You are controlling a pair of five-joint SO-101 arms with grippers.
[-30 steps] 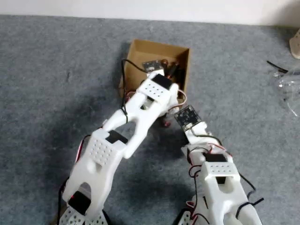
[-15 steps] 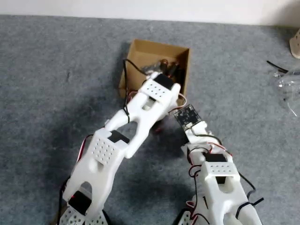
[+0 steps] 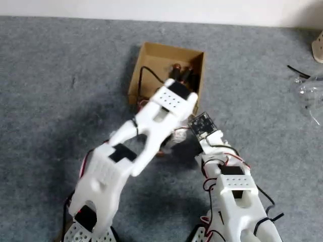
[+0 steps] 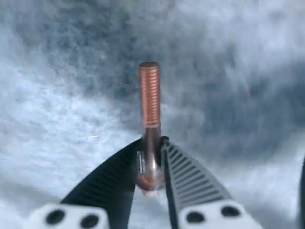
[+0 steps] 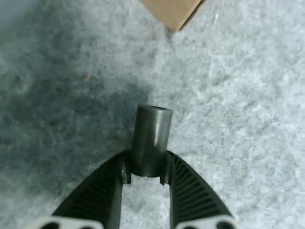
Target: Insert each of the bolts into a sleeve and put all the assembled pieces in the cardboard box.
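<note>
— Gripping the bolt [image 4: 149, 95] by its head end in the left fingers [image 4: 114, 183], with the thread poking out free over the grey surface [image 4: 248, 71]. Clamping the sleeve [image 5: 151, 136] in the right fingers [image 5: 190, 191], with the open mouth facing outward, near a corner of the cardboard box [image 5: 174, 12].

— Likely to go wrong where?

— Probably at the meeting of tips. Pinched so far back, liable to pivot and catch the rim instead of entering. Pushing on askew could pry either piece loose and drop it onto the surface, short of the box.

— Worth checking?

— Lining up both axes before closing in.
</note>
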